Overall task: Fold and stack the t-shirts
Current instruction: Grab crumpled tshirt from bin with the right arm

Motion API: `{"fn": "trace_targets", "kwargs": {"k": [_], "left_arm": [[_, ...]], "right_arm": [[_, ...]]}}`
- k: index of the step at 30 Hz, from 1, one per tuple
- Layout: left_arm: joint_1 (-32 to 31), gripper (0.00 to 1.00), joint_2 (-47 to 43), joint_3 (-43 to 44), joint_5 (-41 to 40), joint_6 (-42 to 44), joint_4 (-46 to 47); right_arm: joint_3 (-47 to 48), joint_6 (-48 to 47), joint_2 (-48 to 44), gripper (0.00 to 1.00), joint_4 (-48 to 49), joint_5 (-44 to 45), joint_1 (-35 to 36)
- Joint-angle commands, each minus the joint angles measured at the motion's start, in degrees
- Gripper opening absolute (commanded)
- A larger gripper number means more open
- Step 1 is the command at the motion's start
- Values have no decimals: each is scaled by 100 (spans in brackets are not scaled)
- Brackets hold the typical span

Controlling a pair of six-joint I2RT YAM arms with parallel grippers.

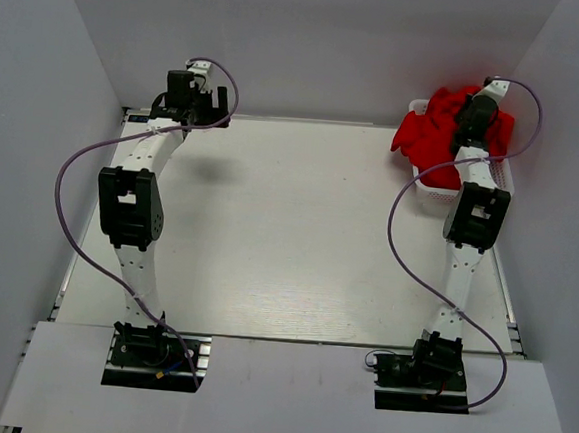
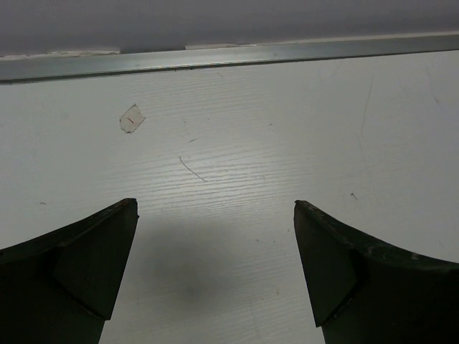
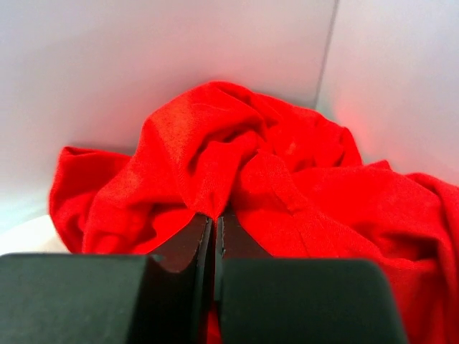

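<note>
My right gripper point(image 3: 214, 216) is reaching into the far right corner, and its two dark, flat-faced fingers are pressing almost together, with only a thin slit between them. They are pinching a fold of the t-shirts point(image 3: 287, 179). The red cloth is running down into that slit and rising from the tips in a crumpled ridge. The pile is spreading to both sides of the tips and beyond them, up against the pale walls. The fabric is soft, matt and finely knitted, bunching into deep rounded creases with no print showing. From above, the heap is sitting in a white plastic lattice basket point(image 1: 434, 193) and spilling over its left rim.

My left gripper point(image 2: 215, 206) is hanging over the far left of the white, faintly grained table point(image 2: 244, 143), its wedge-shaped fingers spread wide and gripping nothing, well apart from the shirts.
</note>
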Motion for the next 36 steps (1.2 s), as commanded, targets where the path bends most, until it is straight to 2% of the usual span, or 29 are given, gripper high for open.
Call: {"fn": "trace_targets", "kwargs": {"k": [1, 8, 17, 22, 30, 36], "left_arm": [[-3, 100, -256, 178, 45, 144, 88], [-3, 100, -642, -384, 387, 91, 325], [-3, 100, -1012, -770, 441, 196, 430], [-3, 100, -1249, -1000, 572, 197, 676], [-3, 100, -1477, -1175, 625, 197, 729], [-3, 100, -1706, -1342, 731, 197, 729]], "right_arm": [[124, -164, -312, 0, 462, -221, 27], [18, -392, -1278, 0, 393, 69, 27], [114, -630, -2298, 0, 410, 183, 124], [659, -780, -2422, 0, 664, -255, 194], [572, -543, -3124, 0, 1411, -1011, 352], [537, -332, -3388, 0, 1034, -2090, 904]]}}
